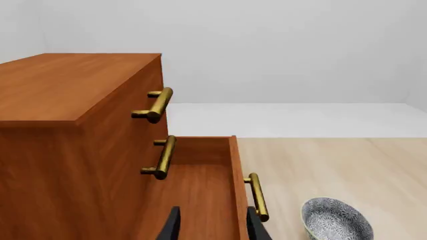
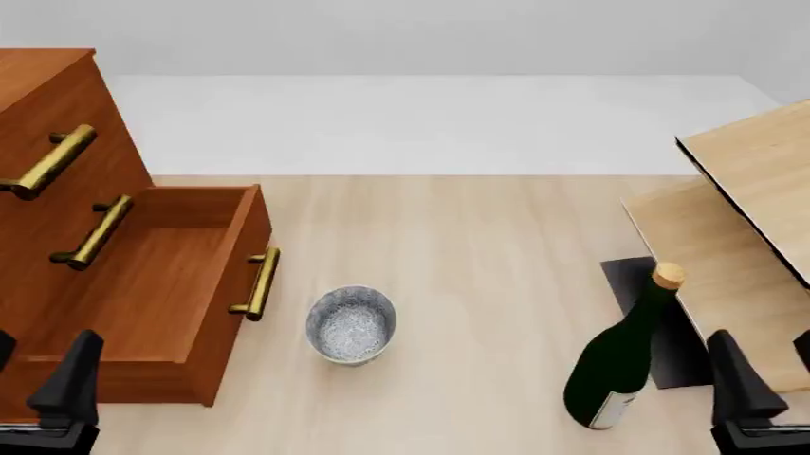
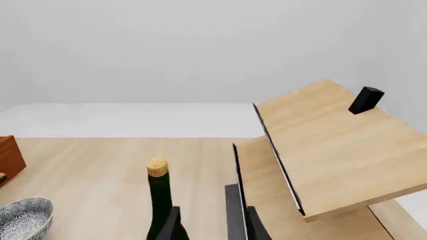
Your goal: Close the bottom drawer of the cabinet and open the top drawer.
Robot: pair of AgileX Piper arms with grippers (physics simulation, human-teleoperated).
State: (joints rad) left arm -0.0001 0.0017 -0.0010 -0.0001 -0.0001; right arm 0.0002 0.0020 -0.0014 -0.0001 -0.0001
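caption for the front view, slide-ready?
Cabinet with bottom drawer pulled open, top drawer shut; patterned bowl and wine bottle on the table.

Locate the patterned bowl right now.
In the front view the bowl stands on the table left of centre, just right of the open bottom drawer and its brass handle; the wine bottle stands well off to its right.
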